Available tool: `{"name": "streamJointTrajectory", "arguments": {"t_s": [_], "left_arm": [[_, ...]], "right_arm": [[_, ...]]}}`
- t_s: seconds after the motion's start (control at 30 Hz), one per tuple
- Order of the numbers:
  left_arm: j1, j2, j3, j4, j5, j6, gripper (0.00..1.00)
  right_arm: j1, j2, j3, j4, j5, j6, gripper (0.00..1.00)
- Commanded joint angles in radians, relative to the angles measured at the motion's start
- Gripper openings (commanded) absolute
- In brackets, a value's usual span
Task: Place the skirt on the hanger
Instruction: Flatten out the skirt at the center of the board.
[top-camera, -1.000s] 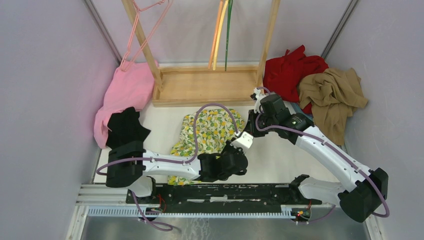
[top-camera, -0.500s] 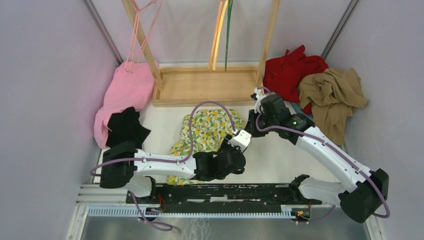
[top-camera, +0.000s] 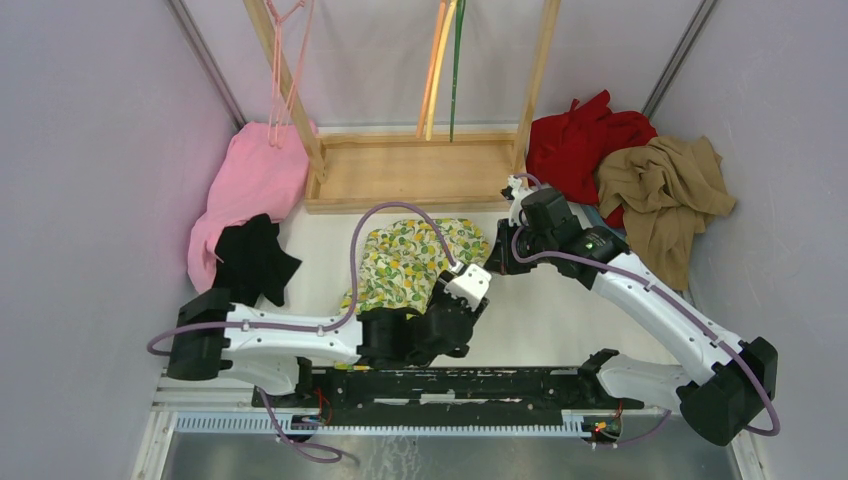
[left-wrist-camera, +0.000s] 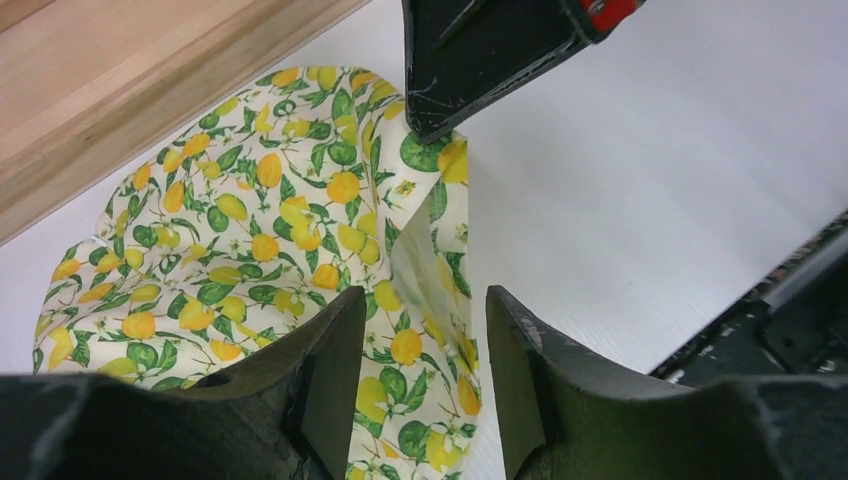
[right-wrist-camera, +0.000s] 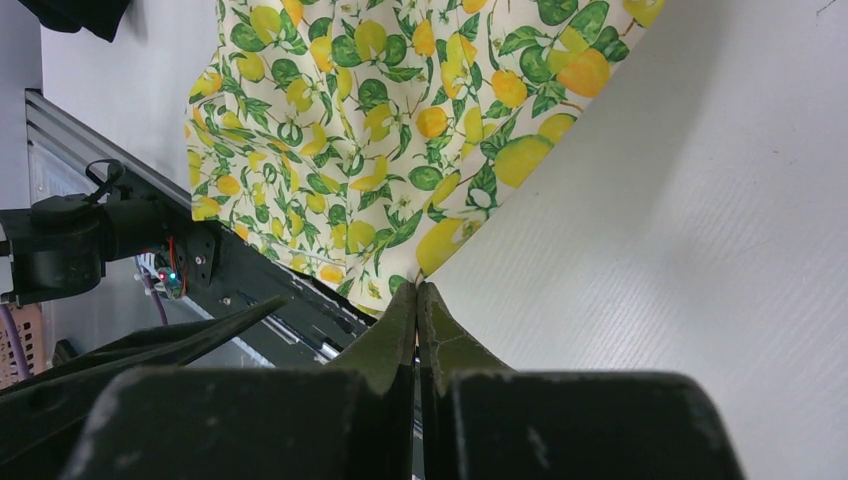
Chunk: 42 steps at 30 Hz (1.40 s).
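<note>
The skirt (top-camera: 405, 262) lies on the white table before the rack; it also shows in the left wrist view (left-wrist-camera: 270, 220) and the right wrist view (right-wrist-camera: 380, 120). My right gripper (top-camera: 493, 258) is shut on the skirt's right edge and lifts that corner a little; its tips show in its own view (right-wrist-camera: 416, 288) and in the left wrist view (left-wrist-camera: 440, 115). My left gripper (top-camera: 446, 297) is open, its jaws either side of the raised edge fold (left-wrist-camera: 425, 298). The pink hanger (top-camera: 283, 70) hangs at the rack's left post.
A wooden rack base (top-camera: 410, 172) stands at the back, with a green hanger (top-camera: 457, 60) and an orange-yellow hanger (top-camera: 436, 60). A red garment (top-camera: 580, 140) and a tan garment (top-camera: 665, 185) lie at right, pink cloth (top-camera: 250, 185) and black cloth (top-camera: 250, 258) at left.
My left arm has raised its gripper a little and opened it. The pink hanger has swung and turned on the rack. The right gripper has stayed put.
</note>
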<state>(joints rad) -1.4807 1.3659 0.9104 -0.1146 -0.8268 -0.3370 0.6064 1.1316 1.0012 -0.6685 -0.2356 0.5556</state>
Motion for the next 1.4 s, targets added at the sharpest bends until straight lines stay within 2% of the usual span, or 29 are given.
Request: {"name": "streamJointTrajectory", "arguments": {"t_s": [0.0, 0.27, 0.37, 0.6, 0.93, 1.17, 1.2, 1.23, 1.37], "left_arm": [[-0.018, -0.101, -0.009, -0.010, 0.013, -0.038, 0.56], [-0.015, -0.077, -0.089, 0.097, 0.065, 0.038, 0.57], [-0.011, -0.030, -0.089, 0.120, 0.054, 0.054, 0.61], [-0.001, 0.001, -0.090, 0.186, 0.074, 0.062, 0.62], [0.063, 0.064, -0.083, 0.242, 0.087, 0.073, 0.62], [0.076, 0.108, -0.066, 0.284, 0.041, 0.098, 0.60], [0.080, 0.112, -0.063, 0.286, 0.037, 0.100, 0.56], [0.081, 0.120, -0.059, 0.288, 0.031, 0.102, 0.49], [0.085, 0.137, -0.031, 0.254, 0.009, 0.098, 0.05]], "right_arm": [[-0.003, -0.005, 0.066, 0.018, 0.002, -0.014, 0.01], [-0.003, -0.006, 0.070, 0.017, -0.002, -0.013, 0.01], [-0.003, -0.007, 0.072, 0.015, -0.004, -0.011, 0.01], [-0.003, -0.012, 0.071, 0.013, -0.003, -0.010, 0.01], [-0.003, -0.024, 0.070, 0.014, -0.013, -0.006, 0.01], [-0.003, -0.024, 0.064, 0.016, -0.022, -0.008, 0.01], [-0.003, -0.025, 0.063, 0.017, -0.025, -0.008, 0.01], [-0.003, -0.024, 0.063, 0.018, -0.026, -0.008, 0.01], [-0.003, -0.021, 0.062, 0.019, -0.033, -0.011, 0.01]]}}
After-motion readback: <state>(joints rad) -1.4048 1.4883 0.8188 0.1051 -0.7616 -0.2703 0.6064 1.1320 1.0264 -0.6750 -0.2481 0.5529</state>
